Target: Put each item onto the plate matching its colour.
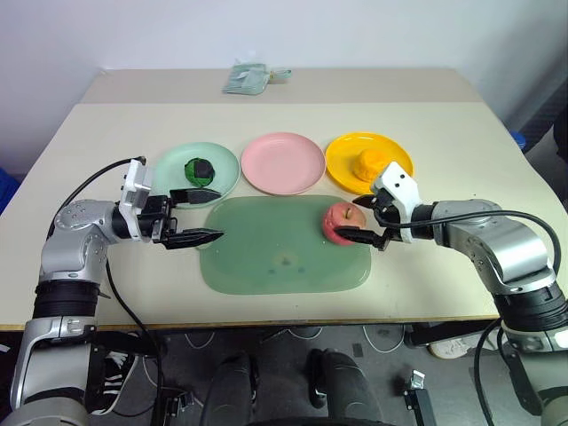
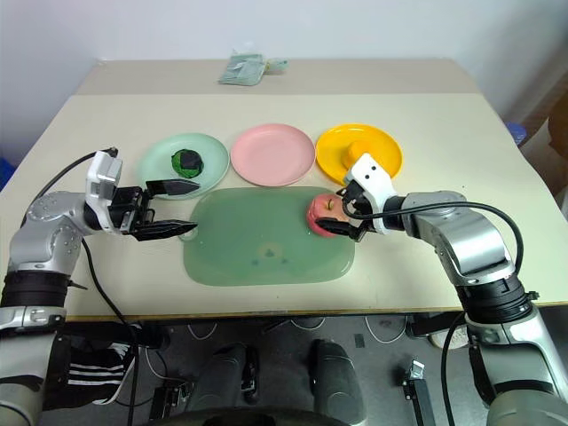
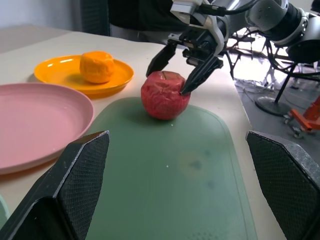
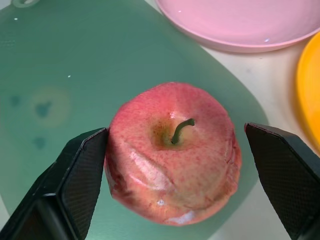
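A pink-red apple (image 4: 170, 150) with a stem stands on the right end of the green mat (image 1: 266, 248). My right gripper (image 1: 348, 218) is open and straddles the apple; one finger (image 4: 75, 180) touches its side and the other stands a sliver off. The pink plate (image 1: 283, 162) lies bare just beyond the mat. A dark green vegetable (image 1: 200, 169) sits on the mint green plate (image 1: 224, 158). An orange fruit (image 1: 369, 163) rests on the yellow plate (image 1: 346, 160). At the mat's left edge my left gripper (image 1: 219, 213) hangs open and holds nothing, pointing toward the apple.
The three plates stand in a row behind the mat, mid-table. A folded pale green packet (image 1: 251, 78) lies at the table's far edge. The table's front edge (image 1: 266, 315) runs close below the mat.
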You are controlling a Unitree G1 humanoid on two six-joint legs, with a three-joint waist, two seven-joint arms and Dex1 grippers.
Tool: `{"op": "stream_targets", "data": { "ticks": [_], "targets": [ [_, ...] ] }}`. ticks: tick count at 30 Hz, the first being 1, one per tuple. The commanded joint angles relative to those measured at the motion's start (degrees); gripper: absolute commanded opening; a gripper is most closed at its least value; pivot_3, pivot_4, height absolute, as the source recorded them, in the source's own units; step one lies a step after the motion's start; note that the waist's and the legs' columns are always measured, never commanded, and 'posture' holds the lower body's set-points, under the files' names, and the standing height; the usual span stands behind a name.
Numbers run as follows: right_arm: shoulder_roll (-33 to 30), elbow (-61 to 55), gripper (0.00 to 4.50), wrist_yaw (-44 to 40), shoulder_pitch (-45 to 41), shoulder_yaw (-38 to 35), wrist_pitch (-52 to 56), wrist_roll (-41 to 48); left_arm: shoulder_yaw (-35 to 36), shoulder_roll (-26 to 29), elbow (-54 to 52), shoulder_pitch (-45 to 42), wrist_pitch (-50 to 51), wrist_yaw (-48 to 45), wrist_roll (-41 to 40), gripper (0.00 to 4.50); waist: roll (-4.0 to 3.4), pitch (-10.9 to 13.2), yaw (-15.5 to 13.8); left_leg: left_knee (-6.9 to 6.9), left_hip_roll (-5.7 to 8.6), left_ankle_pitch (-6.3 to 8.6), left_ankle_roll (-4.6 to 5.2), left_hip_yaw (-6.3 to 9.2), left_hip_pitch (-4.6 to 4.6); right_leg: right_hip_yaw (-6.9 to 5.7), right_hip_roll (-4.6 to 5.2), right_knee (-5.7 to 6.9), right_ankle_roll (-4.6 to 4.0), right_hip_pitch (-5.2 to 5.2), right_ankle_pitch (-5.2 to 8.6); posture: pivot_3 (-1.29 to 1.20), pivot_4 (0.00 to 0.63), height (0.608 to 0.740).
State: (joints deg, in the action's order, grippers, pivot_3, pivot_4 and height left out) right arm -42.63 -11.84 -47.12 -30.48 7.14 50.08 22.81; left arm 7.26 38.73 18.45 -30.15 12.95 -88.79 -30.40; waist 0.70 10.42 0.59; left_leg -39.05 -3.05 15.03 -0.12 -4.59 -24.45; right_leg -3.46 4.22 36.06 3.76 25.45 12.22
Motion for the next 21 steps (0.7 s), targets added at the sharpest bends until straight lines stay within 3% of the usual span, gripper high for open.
{"op": "stream_targets", "data": {
  "ticks": [1, 7, 12, 17, 21],
  "targets": [
    [0.28, -1.28, 2.84, -0.87, -0.01, -0.40, 0.42, 0.92, 0.62, 0.13, -0.85, -0.49, -1.52, 0.36, -0.09, 4.50, 0.00, 0.00, -0.01, 0.00, 0.00, 0.00, 0.00, 0.00, 0.00, 0.00, 0.00, 0.00, 0.00, 0.00, 0.00, 0.00, 0.150, 0.740],
    [2.00, -0.79, 2.77, 0.90, -2.49, -1.86, -0.50, 0.47, 1.57, -1.05, 1.49, -1.81, -3.10, 4.63, 0.68, 4.50, 0.00, 0.00, 0.02, -0.01, 0.00, 0.00, 0.00, 0.01, 0.01, 0.00, 0.00, 0.00, 0.00, -0.01, 0.00, 0.00, 0.150, 0.740],
    [8.25, 3.68, 2.77, 6.03, -10.53, -4.43, -3.26, -0.36, 3.50, -2.30, 4.19, -3.48, -5.37, 11.42, 1.71, 4.50, -0.01, 0.01, 0.26, -0.01, 0.00, 0.00, 0.00, -0.01, 0.01, 0.00, -0.02, 0.04, 0.16, 0.02, -0.10, 0.00, 0.150, 0.740],
    [16.12, 16.00, 2.77, 10.81, -19.33, -0.39, -13.45, -7.31, 3.76, -3.17, 5.84, -4.07, -6.20, 16.35, 3.01, 4.50, 0.00, 0.01, 0.20, 0.01, 0.00, 0.00, 0.00, -0.01, 0.01, 0.00, -0.03, 0.05, 0.18, 0.01, -0.11, 0.00, 0.150, 0.740],
    [24.30, 32.57, 2.77, 15.07, -27.00, 1.80, -23.70, -13.13, 3.87, -3.84, 4.92, -3.26, -7.64, 17.71, 3.38, 4.50, -0.01, 0.01, 0.31, 0.01, 0.00, 0.00, 0.00, -0.06, 0.00, 0.00, -0.03, 0.05, 0.19, 0.02, -0.11, 0.00, 0.150, 0.740]
  ]
}}
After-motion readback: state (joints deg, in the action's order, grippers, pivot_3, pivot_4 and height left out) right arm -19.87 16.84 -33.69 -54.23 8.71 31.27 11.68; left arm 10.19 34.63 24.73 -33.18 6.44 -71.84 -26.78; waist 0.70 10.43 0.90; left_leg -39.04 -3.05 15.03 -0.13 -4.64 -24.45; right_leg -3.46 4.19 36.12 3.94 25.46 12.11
